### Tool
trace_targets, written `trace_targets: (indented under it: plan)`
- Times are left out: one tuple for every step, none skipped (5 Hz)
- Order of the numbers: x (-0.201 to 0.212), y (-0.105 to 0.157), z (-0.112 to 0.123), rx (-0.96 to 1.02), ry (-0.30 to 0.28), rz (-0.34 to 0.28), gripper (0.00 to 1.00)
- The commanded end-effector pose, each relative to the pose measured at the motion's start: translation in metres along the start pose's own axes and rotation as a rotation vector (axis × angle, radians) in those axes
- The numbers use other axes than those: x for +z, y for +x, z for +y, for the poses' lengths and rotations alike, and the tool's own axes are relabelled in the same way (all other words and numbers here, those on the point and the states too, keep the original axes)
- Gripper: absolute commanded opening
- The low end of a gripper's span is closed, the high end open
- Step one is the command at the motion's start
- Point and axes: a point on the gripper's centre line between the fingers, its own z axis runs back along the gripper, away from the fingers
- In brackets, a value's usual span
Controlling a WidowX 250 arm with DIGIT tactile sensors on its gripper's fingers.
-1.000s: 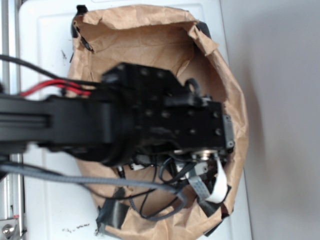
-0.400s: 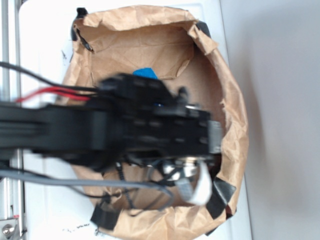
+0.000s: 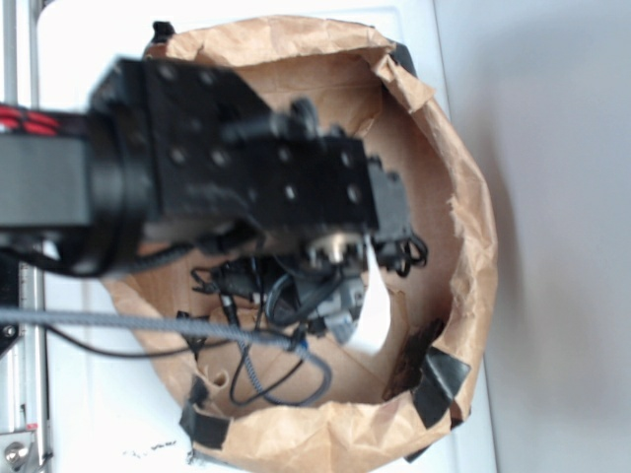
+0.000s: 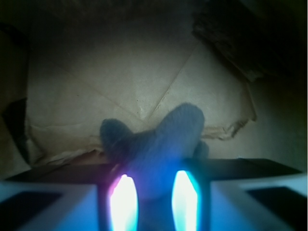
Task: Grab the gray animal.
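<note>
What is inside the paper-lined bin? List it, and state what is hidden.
Inside the paper-lined bin, the wrist view shows the gray animal between the fingers of the gripper, with creased brown paper behind. From outside, the arm covers the toy and most of the floor.

A crumpled brown paper bag (image 3: 463,246), its rim held with strips of black tape (image 3: 441,379), sits open on a white tabletop (image 3: 89,59) beside a plain pale gray surface (image 3: 562,197), with a metal rail (image 3: 12,59) along the left edge and dim creased paper inside.
</note>
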Motion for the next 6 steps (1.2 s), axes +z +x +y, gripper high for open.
trace_targets:
  plan:
    - [0.078, -0.005, 0.018, 0.169, 0.114, -0.161, 0.00]
    - [0.073, -0.002, 0.029, 0.126, 0.090, -0.159, 1.00]
    - [0.053, 0.006, 0.029, 0.061, 0.051, -0.139, 1.00]
    - [0.029, 0.014, 0.030, 0.001, 0.042, -0.095, 1.00]
    - [0.008, 0.013, 0.022, -0.056, 0.025, -0.039, 1.00]
    - [-0.008, 0.006, 0.004, -0.123, -0.001, 0.003, 1.00]
